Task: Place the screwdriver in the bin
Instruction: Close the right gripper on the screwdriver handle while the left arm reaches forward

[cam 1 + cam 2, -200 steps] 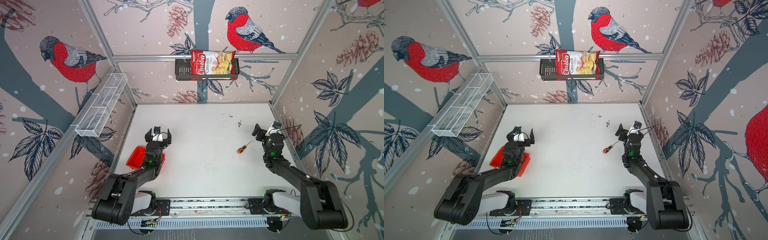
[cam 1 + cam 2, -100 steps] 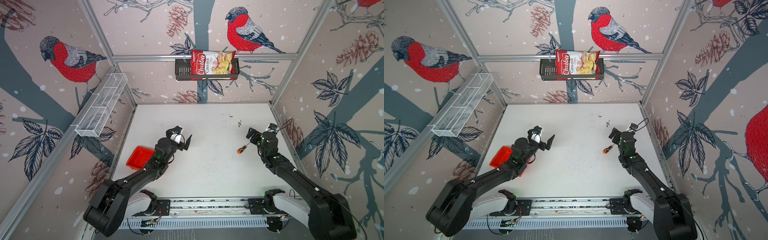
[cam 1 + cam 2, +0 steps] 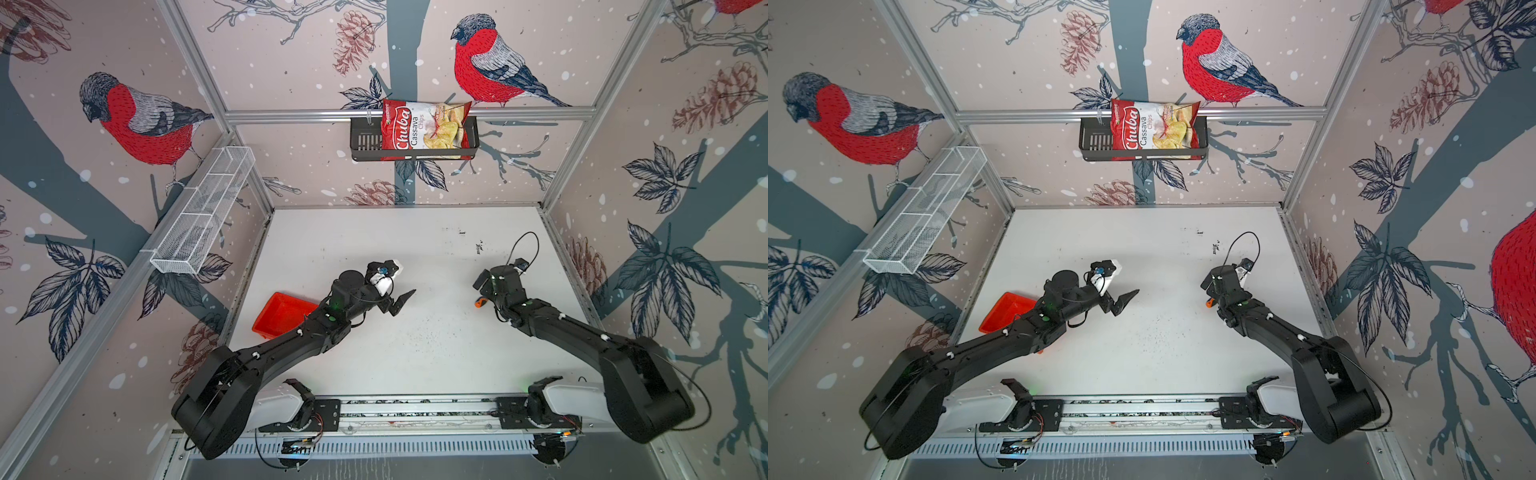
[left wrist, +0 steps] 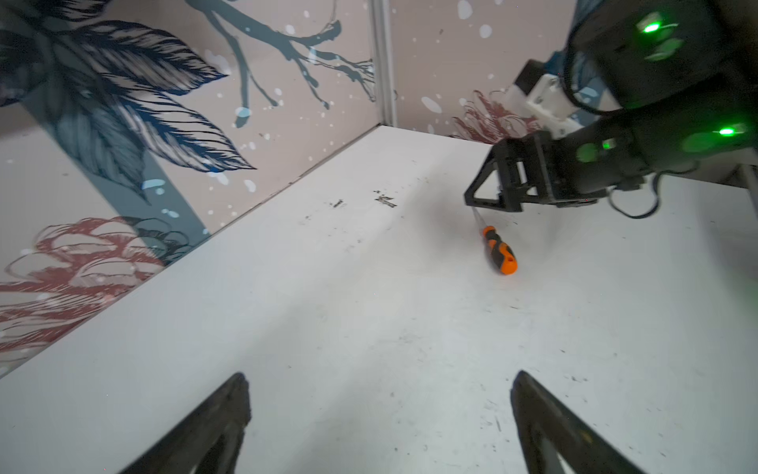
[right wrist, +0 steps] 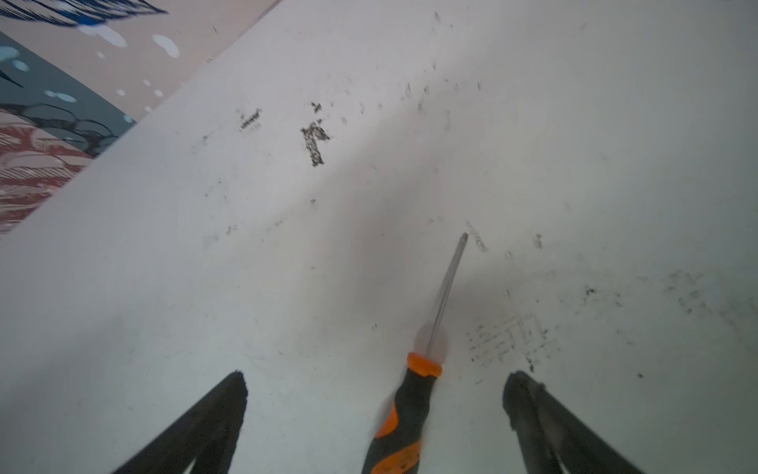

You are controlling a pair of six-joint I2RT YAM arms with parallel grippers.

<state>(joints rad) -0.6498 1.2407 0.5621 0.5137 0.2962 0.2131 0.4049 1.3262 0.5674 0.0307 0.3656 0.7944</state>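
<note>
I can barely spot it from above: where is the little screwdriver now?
The screwdriver lies on the white table, at the right in both top views, just below the open right gripper, far from the red bin.

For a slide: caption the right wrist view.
Open right gripper hovers over the screwdriver lying on the table, handle framed between its fingers.

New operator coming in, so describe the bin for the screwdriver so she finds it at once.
On the white tabletop, at its left edge under the left arm, lies the bin. It is a shallow red-orange tray, unlike the white wire-mesh basket and black slotted basket hung on the walls.
</note>
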